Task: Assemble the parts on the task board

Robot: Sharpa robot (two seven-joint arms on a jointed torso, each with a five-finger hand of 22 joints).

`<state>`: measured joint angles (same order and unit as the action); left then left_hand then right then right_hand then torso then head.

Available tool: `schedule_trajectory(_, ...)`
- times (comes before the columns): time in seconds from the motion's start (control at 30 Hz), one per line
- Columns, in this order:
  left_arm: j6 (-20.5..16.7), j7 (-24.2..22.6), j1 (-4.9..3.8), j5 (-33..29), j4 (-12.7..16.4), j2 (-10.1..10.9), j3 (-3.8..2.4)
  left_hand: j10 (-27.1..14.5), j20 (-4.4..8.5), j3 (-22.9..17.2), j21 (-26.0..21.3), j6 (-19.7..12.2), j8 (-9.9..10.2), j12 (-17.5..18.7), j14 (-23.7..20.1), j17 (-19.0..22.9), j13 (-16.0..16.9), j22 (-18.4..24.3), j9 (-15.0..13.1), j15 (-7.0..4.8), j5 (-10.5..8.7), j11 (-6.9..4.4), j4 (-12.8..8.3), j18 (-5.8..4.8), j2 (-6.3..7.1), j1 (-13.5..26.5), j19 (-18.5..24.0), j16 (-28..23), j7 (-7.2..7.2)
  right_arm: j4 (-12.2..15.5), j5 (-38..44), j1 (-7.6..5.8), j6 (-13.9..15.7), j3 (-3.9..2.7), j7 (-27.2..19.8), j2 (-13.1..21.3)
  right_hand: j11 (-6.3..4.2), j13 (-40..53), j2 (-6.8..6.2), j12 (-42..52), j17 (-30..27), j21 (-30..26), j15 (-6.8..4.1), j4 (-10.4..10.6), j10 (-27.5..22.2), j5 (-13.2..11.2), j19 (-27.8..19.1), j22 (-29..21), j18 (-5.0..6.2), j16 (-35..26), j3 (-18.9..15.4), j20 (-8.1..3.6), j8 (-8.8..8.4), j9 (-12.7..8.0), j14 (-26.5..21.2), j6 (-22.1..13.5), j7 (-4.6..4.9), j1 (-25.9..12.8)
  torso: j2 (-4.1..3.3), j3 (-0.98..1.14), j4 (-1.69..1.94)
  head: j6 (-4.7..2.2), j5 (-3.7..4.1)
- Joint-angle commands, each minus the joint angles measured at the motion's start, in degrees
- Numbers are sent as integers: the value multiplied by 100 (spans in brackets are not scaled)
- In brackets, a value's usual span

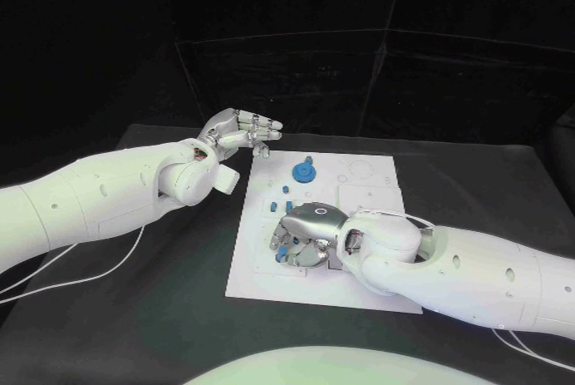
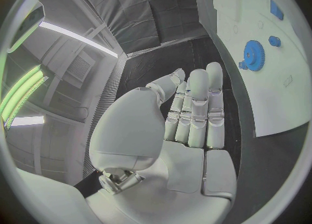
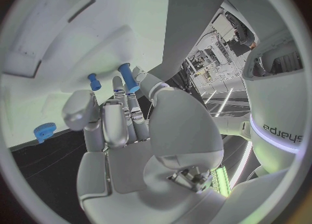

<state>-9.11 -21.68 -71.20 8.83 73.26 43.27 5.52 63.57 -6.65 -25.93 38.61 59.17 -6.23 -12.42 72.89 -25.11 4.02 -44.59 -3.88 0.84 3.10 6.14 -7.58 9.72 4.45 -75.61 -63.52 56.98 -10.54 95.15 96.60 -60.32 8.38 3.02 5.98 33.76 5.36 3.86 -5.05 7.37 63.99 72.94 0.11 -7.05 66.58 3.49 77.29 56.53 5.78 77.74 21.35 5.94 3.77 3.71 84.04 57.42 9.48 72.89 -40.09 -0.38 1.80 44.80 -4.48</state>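
Your right hand (image 1: 306,235) is above the task board (image 1: 371,289), fingers curled around a blue peg (image 3: 128,77), probably to seat it. Left hand (image 1: 240,132) hangs empty just off the board's far corner with loosely bent fingers, keeping out of the way.

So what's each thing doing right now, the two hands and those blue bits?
Left hand: raised beside the board, fingers together, holding nothing.
Right hand: above the white board, fingers at a blue peg.
Blue gear: lying on the board, untouched.
Small blue pegs: resting on the board.
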Motion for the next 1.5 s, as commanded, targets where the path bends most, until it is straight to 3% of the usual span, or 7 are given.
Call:
schedule_trajectory(0.03, 62, -9, -8, -22, 0, -4, -4, -30, -8, 36, -33, -45, 7, -25, -20, 6, -7, 9, 5, 15, -23, 5, 2, 75, -30, -8, 24, -30, -8, 31, -93, -3, 206, 0, -104, 0, -20, 7, -60, 45, 21, -9, 9, 35, 72, -30, 3, 14, 43, 7, -92, 21, -22, -1, 152, -79, -12, -26, -2, 1, -1, 0, -3)
schedule_trajectory(0.83, 70, -2, -7, -21, 0, 6, -4, -39, -11, 45, -42, -52, 3, -32, -20, 14, -7, 14, 4, 18, -23, 7, 2, 75, -36, -9, 24, -35, -10, 52, -176, 9, 204, 1, -108, 9, -12, -15, -91, 4, -32, -35, 6, 109, -75, -30, -17, -32, 47, -11, -331, 2, -4, 11, 139, -177, -29, -11, 0, 0, 5, 6, -4)
schedule_trajectory(1.1, 77, 7, -7, -21, -6, 10, -4, -39, -11, 45, -42, -52, 3, -32, -20, 14, -7, 14, 4, 18, -23, 7, 2, 75, -36, -9, 24, -35, -10, 73, -44, 9, 462, 0, 9, 86, 121, 12, -90, -40, -602, -612, 108, 200, -1039, 10, -424, -947, 202, -351, -943, 92, 2, 17, -75, -331, 33, 116, -1, 4, -3, 2, -8)
schedule_trajectory(1.27, 80, 13, -7, -21, -10, 11, -4, -39, -11, 45, -42, -52, 3, -32, -20, 14, -7, 14, 4, 18, -23, 7, 2, 75, -36, -9, 24, -35, -10, 176, -18, 9, 635, -1, -45, 221, 117, 36, -29, 151, -658, -670, 115, 235, -1186, 14, -432, -1016, 209, -380, -1181, 102, 9, 20, -90, -356, 40, 203, -2, 8, -2, -2, -8)
schedule_trajectory(1.5, 75, 15, -7, -21, -14, 22, -4, -39, -11, 45, -42, -52, 3, -32, -20, 14, -7, 14, 4, 18, -23, 7, 2, 75, -36, -9, 24, -35, -10, 541, -42, -8, 870, -10, -289, 714, 83, 65, -26, 485, -720, -728, 88, 307, -1229, 156, -430, -1083, 217, -392, -1576, 81, 18, 25, -74, -359, 13, 256, 4, -1, -6, -31, 72)
